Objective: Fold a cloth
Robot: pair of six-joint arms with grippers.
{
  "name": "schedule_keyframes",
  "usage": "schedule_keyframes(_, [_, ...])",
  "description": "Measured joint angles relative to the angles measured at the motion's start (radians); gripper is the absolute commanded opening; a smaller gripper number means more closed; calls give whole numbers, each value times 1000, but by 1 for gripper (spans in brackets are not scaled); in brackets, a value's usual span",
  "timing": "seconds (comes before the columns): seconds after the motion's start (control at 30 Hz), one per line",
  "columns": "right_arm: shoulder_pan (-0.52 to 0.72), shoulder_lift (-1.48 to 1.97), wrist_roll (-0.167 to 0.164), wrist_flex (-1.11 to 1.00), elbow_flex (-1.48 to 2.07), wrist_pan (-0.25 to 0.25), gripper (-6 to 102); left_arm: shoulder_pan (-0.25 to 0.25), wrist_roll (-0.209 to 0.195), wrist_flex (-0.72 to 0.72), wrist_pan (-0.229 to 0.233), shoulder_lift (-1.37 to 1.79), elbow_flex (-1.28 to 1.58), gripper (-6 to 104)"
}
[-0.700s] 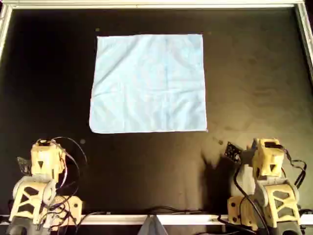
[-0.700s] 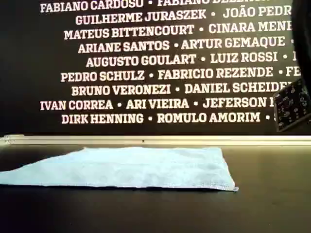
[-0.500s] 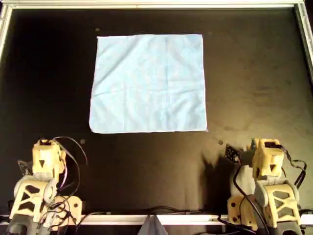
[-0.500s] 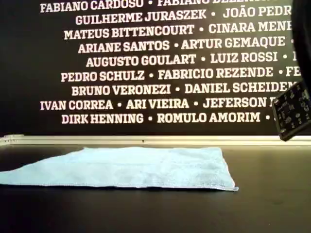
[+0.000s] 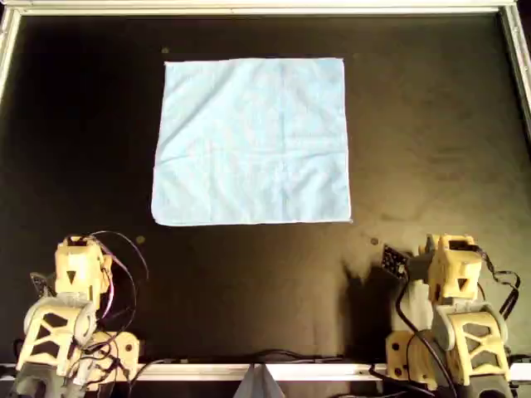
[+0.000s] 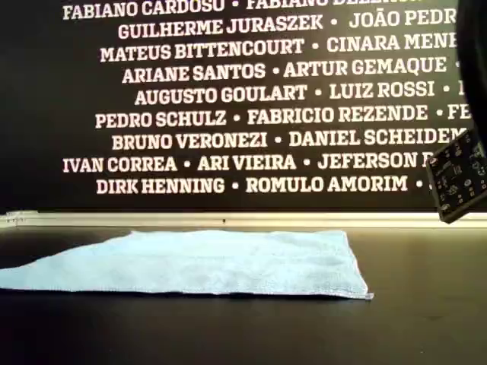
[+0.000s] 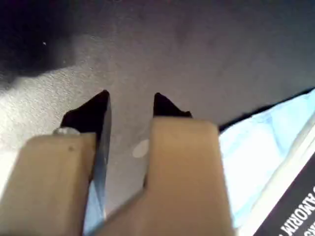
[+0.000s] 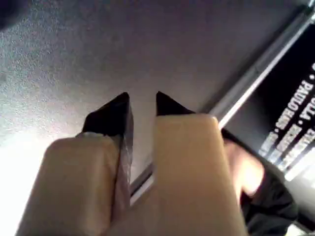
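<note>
We are seeing the cloth (image 5: 251, 140) lying flat on the black bench (image 5: 431, 124), toward the overhead view's top; the left end effector (image 7: 130, 101) and right end effector (image 8: 142, 101) are hanging slightly parted, empty, well apart from it.

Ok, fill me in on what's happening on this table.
Nothing is being handled yet. The cloth, a light blue square, lies spread flat and unfolded on the black table, toward the far side in the overhead view. Both arms sit back at the near edge, well short of it. The left gripper and the right gripper each show a gap between their jaws with nothing in them, only bare table beneath. The folding has not begun.
</note>
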State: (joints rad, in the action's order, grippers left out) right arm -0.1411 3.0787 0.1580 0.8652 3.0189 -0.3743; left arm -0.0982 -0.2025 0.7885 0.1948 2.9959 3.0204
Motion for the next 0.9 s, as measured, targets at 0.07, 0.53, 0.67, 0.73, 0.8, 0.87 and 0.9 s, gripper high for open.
schedule_keyframes(0.07, [0,0,0,0,-28,0,21,0,-2,-6,-2,0,0,30])
schedule_keyframes(0.53, [-130,0,-2,0,-114,2,40,0,-2,-15,-2,67,9,45])
schedule_keyframes(0.67, [-150,0,-2,0,-114,0,42,0,-2,-15,-2,71,9,45])
schedule_keyframes(0.73, [-149,0,-2,0,-114,3,42,0,-2,-15,-3,71,2,45])
schedule_keyframes(0.8, [-164,0,-2,0,-114,6,42,-8,-3,-15,-28,71,-23,45])
schedule_keyframes(0.87, [-169,0,-2,0,-115,6,42,-43,-6,-15,-61,71,-54,45])
schedule_keyframes(0.9, [-167,-3,-2,0,-115,6,42,-64,-6,-15,-94,71,-64,45])
